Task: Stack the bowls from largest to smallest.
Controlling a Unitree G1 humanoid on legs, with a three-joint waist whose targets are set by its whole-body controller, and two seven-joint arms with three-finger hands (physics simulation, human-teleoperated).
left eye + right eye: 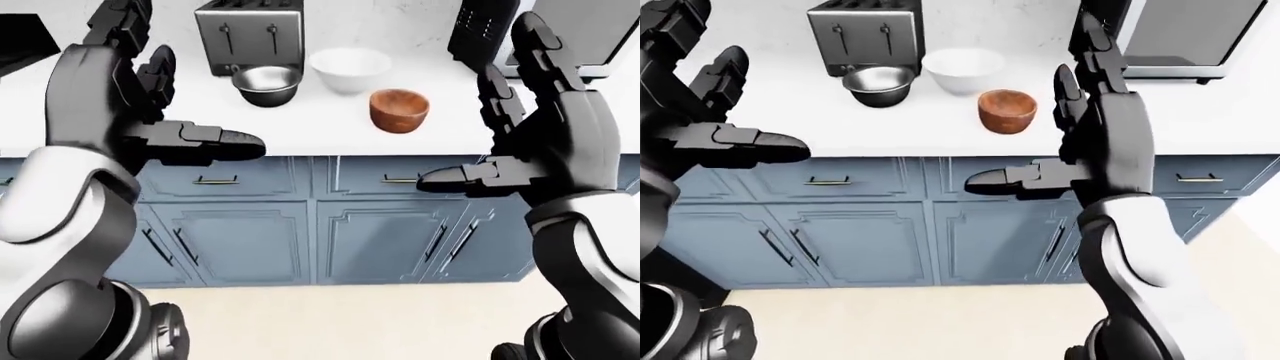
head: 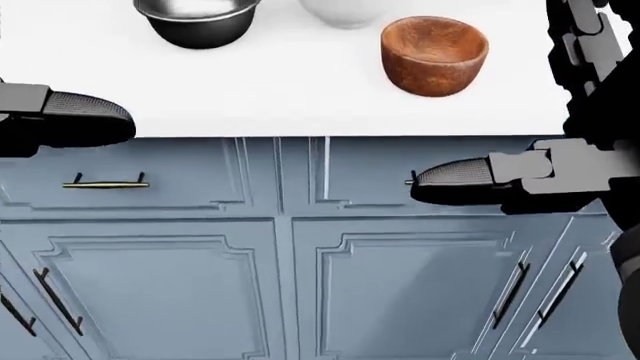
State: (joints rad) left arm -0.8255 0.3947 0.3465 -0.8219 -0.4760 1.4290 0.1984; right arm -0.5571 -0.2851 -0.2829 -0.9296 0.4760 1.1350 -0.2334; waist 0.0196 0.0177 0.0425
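Three bowls stand apart on the white counter (image 1: 300, 133): a steel bowl (image 1: 266, 84) at the left, a larger white bowl (image 1: 350, 69) behind it to the right, and a small brown wooden bowl (image 1: 399, 110) nearest the counter edge. My left hand (image 1: 185, 90) is open and empty, raised left of the steel bowl. My right hand (image 1: 478, 112) is open and empty, raised right of the wooden bowl. Both hands are held short of the counter, touching nothing. The head view shows the wooden bowl (image 2: 434, 55) and the thumbs of both hands.
A toaster (image 1: 249, 34) stands behind the steel bowl. A microwave (image 1: 1185, 34) and a dark appliance (image 1: 480, 30) stand at the counter's right. Blue cabinet doors and drawers (image 2: 300, 262) with bar handles run below; beige floor (image 1: 330, 322) lies at the bottom.
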